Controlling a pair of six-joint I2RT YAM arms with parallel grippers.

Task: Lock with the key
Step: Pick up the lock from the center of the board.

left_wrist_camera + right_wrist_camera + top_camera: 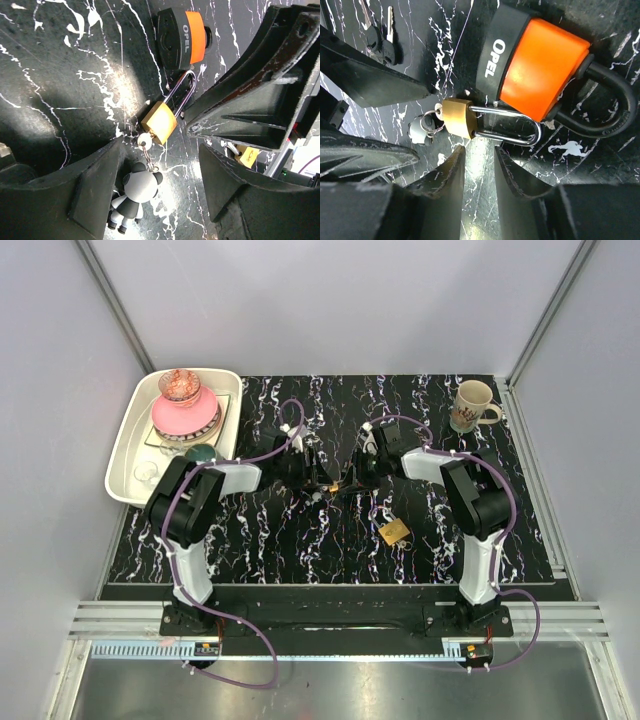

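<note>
A small brass padlock (159, 121) (457, 117) lies flat on the black marbled mat, its steel shackle (520, 125) against a big orange-and-black OPEL padlock (535, 65) (182, 37). A silver-headed key (143, 139) (438, 108) sits in the brass lock's base, with a panda figure (137, 187) chained to it. My left gripper (161, 165) (325, 478) stands open, one finger on each side of the panda, touching nothing. My right gripper (479, 150) (358, 472) hovers just short of the shackle, its jaws a narrow gap apart with nothing between them.
A second brass padlock (394, 532) (247, 155) lies nearer the right arm. Two black-headed keys (380, 35) rest on the mat beyond the left finger. A mug (472, 405) stands at the back right. A white tray (125, 455) with a pink dish (185, 415) sits at the back left.
</note>
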